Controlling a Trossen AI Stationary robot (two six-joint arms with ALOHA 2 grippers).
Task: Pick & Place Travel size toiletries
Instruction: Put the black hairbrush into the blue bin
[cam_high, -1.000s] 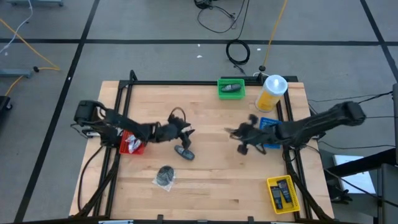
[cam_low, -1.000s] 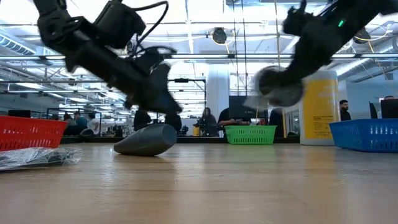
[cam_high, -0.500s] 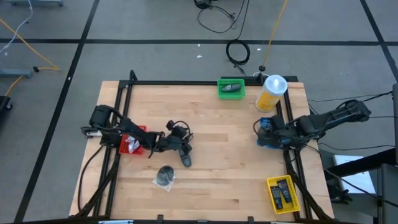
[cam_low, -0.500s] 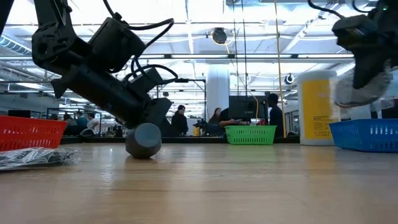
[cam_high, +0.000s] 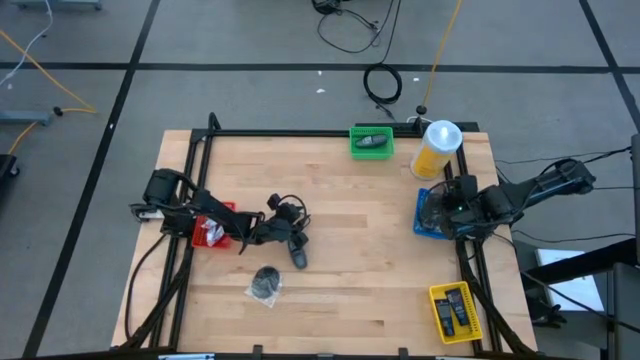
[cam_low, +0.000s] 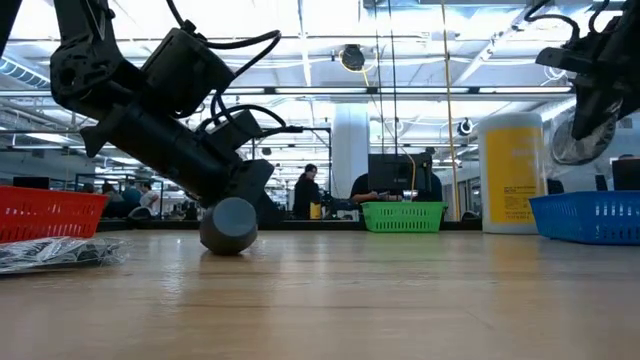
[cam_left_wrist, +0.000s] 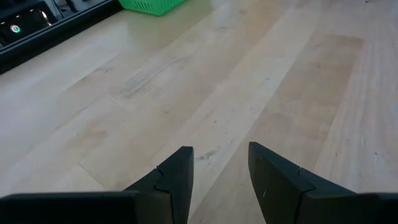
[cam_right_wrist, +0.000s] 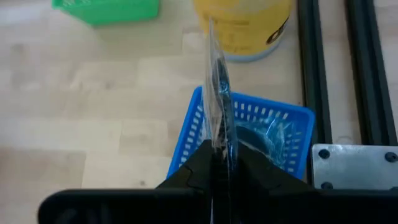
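Observation:
My right gripper (cam_high: 447, 205) hangs over the blue basket (cam_high: 430, 222), shut on a dark round flat packet in clear wrap (cam_low: 572, 138). Another wrapped packet (cam_right_wrist: 264, 140) lies in that basket. My left gripper (cam_high: 290, 235) is open and low over the middle of the table, just above a dark grey tube (cam_high: 298, 256) lying flat, one round end (cam_low: 228, 225) toward the near edge. I cannot tell whether it touches the tube, and nothing shows between its fingers (cam_left_wrist: 180, 171). One more round packet (cam_high: 265, 283) lies flat near the front. My right gripper pinches the packet between its two fingers by the clear wrap at its edge (cam_right_wrist: 219, 132). It comes from above, slanting down. The packet sticks out beyond the fingertips, edge-on in the wrist view, lifted clear above the blue basket.
A red basket (cam_high: 212, 230) holding a wrapped item stands at the left, a green basket (cam_high: 372, 142) with a dark item at the far edge, and a yellow basket (cam_high: 452, 310) with dark tubes at the near right. A tall yellow bottle (cam_high: 437, 148) stands beside the blue basket.
My right gripper carried the packet from the table's middle toward the right edge, stopping above the blue basket. My left gripper drew toward the near edge and dropped lower. The tube turned about on the table, so that one end now faces the near edge.

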